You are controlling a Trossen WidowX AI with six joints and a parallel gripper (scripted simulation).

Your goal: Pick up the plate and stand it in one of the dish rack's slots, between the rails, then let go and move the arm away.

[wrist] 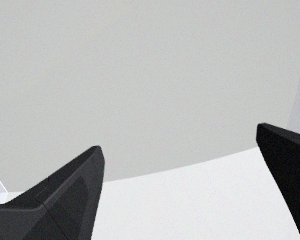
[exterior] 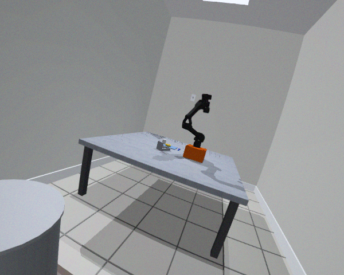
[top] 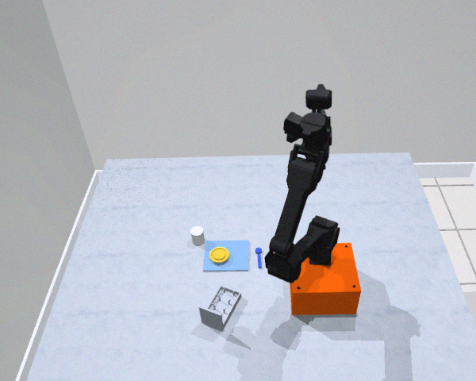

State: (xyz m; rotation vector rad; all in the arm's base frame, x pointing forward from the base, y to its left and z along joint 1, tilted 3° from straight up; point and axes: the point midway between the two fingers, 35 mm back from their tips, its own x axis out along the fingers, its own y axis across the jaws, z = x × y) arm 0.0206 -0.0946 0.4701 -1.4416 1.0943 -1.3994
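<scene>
A yellow plate (top: 219, 255) (exterior: 167, 145) lies flat on the left part of a light blue mat (top: 239, 261). The grey dish rack (top: 211, 317) (exterior: 159, 145) stands on the table in front of the mat, with a tall panel at its near end and rows of rails inside. Its slots hold nothing that I can see. My gripper (wrist: 181, 143) is open and empty, its two black fingertips wide apart in the wrist view, with only wall and ceiling behind them. The arm is raised high above the table, far from the plate and the rack.
A white cylinder (top: 197, 236) (exterior: 164, 141) stands beside the mat's back left corner. A blue spoon-like tool (top: 259, 259) (exterior: 179, 149) lies between the mat and the arm. The orange base block (top: 325, 302) (exterior: 194, 153) carries the arm to the right of the mat.
</scene>
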